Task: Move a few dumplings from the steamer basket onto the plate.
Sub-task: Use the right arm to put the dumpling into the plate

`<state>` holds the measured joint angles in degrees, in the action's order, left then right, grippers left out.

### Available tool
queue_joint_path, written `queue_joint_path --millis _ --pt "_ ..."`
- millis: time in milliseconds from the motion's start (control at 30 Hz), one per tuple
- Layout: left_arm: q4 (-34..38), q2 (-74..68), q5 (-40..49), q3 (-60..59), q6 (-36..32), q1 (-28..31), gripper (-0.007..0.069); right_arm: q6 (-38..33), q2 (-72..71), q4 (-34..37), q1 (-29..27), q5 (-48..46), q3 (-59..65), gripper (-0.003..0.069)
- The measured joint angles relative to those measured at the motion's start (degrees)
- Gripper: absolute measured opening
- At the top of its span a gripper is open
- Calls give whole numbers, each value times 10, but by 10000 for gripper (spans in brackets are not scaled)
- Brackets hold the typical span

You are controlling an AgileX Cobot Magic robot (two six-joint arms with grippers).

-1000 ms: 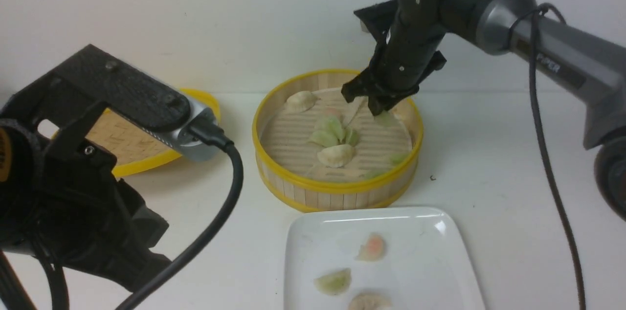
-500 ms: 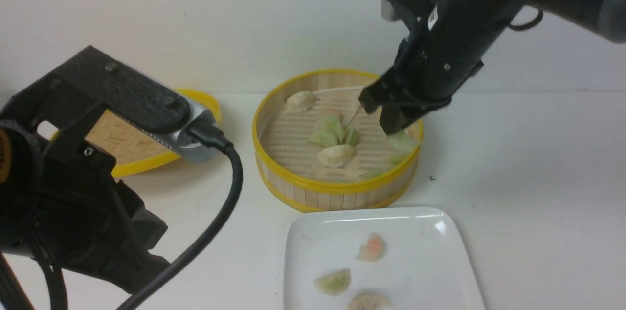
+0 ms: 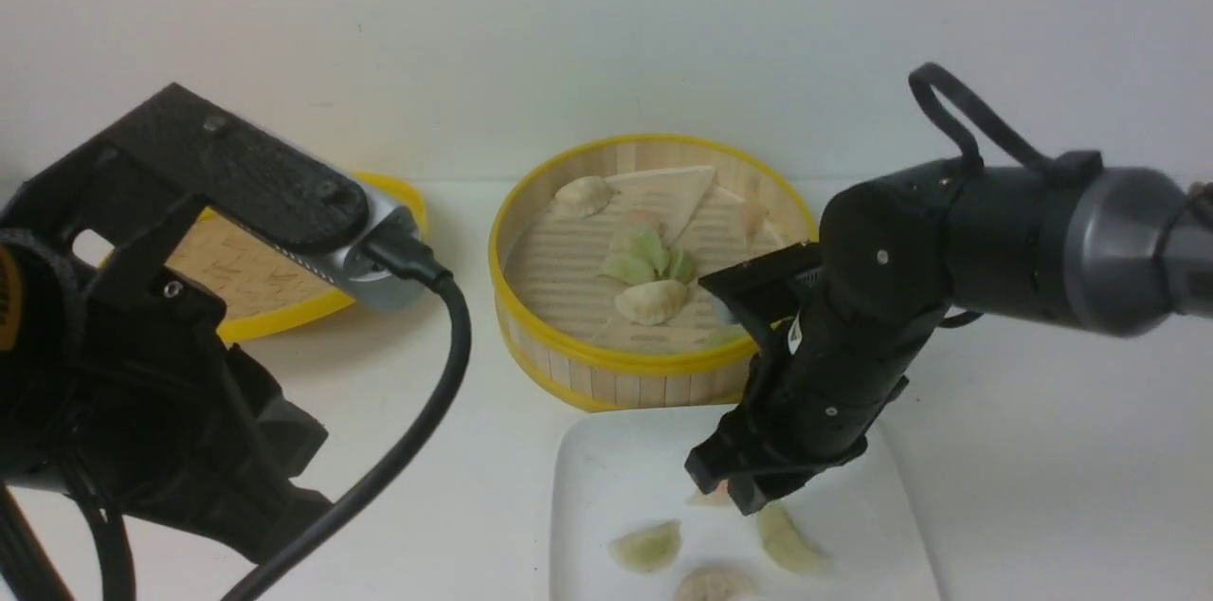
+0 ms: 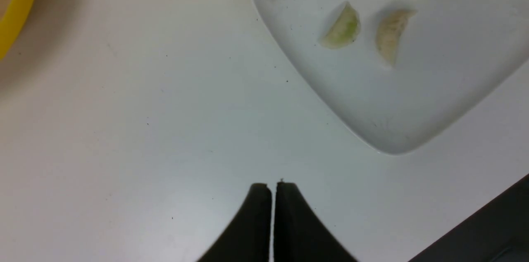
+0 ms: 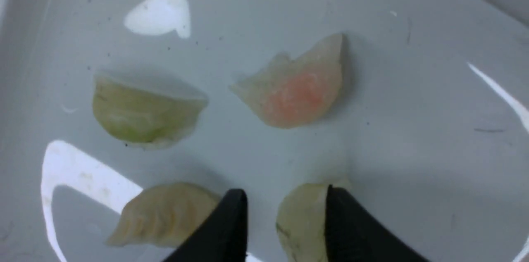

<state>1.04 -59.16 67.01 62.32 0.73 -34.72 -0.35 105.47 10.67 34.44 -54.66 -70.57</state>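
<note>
The steamer basket stands at the middle back and holds several dumplings, among them a beige one and green ones. The white plate lies in front of it. My right gripper hangs low over the plate, open. A pale green dumpling lies on the plate between its fingers, against one finger; it also shows in the front view. A green, a pink and a beige dumpling lie nearby. My left gripper is shut and empty over bare table beside the plate.
The flat woven lid with its yellow rim lies at the back left, partly behind my left arm. A folded paper liner lies in the basket. The wall stands close behind the basket.
My right gripper came out of the basket with a pale green dumpling, swung forward and down to the plate, and has opened; the dumpling now lies on the plate.
</note>
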Motion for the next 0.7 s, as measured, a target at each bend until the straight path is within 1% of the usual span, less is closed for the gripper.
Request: queue_joint_path --millis 33,67,100,133,167,200,267,300,333,400,433,467,500,533,567,600,667,700 --pt "1 0 0 0 0 0 -6 4 0 -8 0 -10 -6 344" --pt "1 0 0 0 0 0 -6 4 0 -12 0 -21 -12 386" --pt "1 0 -1 0 0 0 -6 4 -1 -16 0 -36 -20 411" --pt "1 0 -2 0 0 0 -6 4 -5 -21 0 -54 -31 427" --pt "1 0 -5 0 0 0 -6 4 -19 -26 0 -79 -43 424" --pt "1 0 -6 0 0 0 -6 4 -22 -27 0 -79 -45 421" --pt "1 0 -18 0 0 0 -6 4 -81 -39 0 -105 -59 343" --pt "1 0 -19 0 0 0 -6 7 -100 -45 0 -110 -61 316" --pt "1 0 -22 0 0 0 -6 17 -134 -57 0 -113 -63 267" --pt "1 0 -33 0 0 0 -6 51 -228 -94 0 -114 -63 139" --pt "1 0 -33 0 0 0 -6 54 -237 -94 0 -114 -63 139" --pt "1 0 -39 0 0 0 -6 73 -296 -116 0 -112 -62 75" --pt "2 0 -43 0 0 0 -6 86 -322 -125 0 -107 -59 52" --pt "3 0 -46 0 0 0 -6 104 -385 -146 0 -92 -48 17" --pt "5 0 -47 0 0 0 -6 112 -431 -160 0 -80 -37 3" --pt "5 0 -47 0 0 0 -6 116 -441 -163 0 -74 -34 1" --pt "11 0 -55 0 0 0 -6 127 -568 -189 0 -26 26 -11" --pt "11 0 -56 0 0 0 -6 127 -578 -191 0 -21 32 -11"
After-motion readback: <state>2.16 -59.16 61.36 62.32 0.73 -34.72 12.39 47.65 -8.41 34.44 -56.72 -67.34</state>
